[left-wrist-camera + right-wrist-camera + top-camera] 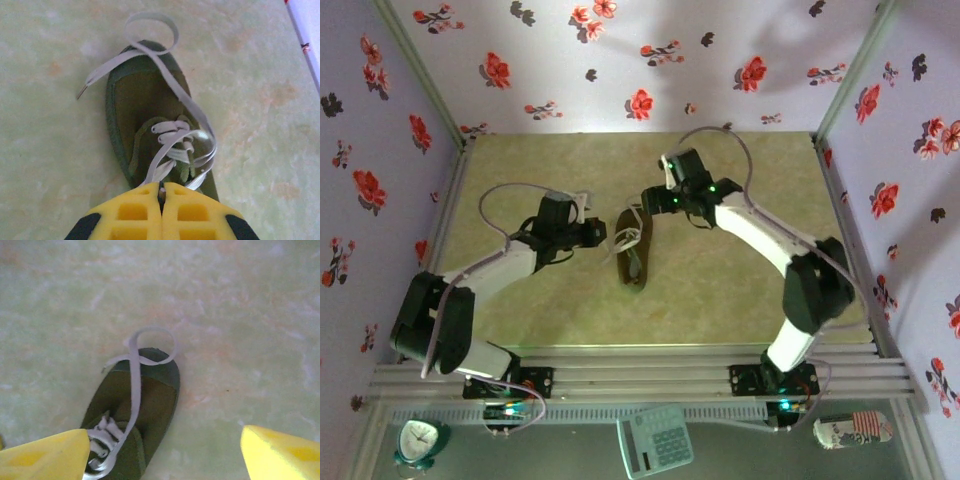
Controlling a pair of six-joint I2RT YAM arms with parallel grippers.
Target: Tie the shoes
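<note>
The shoe (633,252) lies at mid-desk (720,310), between the two arms. Its long axis runs roughly from the near edge to the far edge, with a slight tilt.

The left tool (161,197) is at the laced end, its fingers pressed together. A white strand (152,172) from the eyelets (172,132) runs straight into the seam between them. It looks clamped on that strand, though the pinch itself is hidden. From this wrist the shoe stretches straight away, toe farthest.

The right tool (164,442) hangs by the same laced part, fingers wide apart and nothing between them.

The lace (134,385) that matters lies along the shoe's top, following the long axis out to the toe. There it curls into a loop (152,342) that overhangs the toe tip, and its end rests on the desk just left of the toe.

This free lace therefore lies ahead of the right tool, about in line with the gap between its fingers and farther off than the eyelets. The right arm is empty, so it is my pick to reach forward along the shoe for the lace. The left need only hold.
</note>
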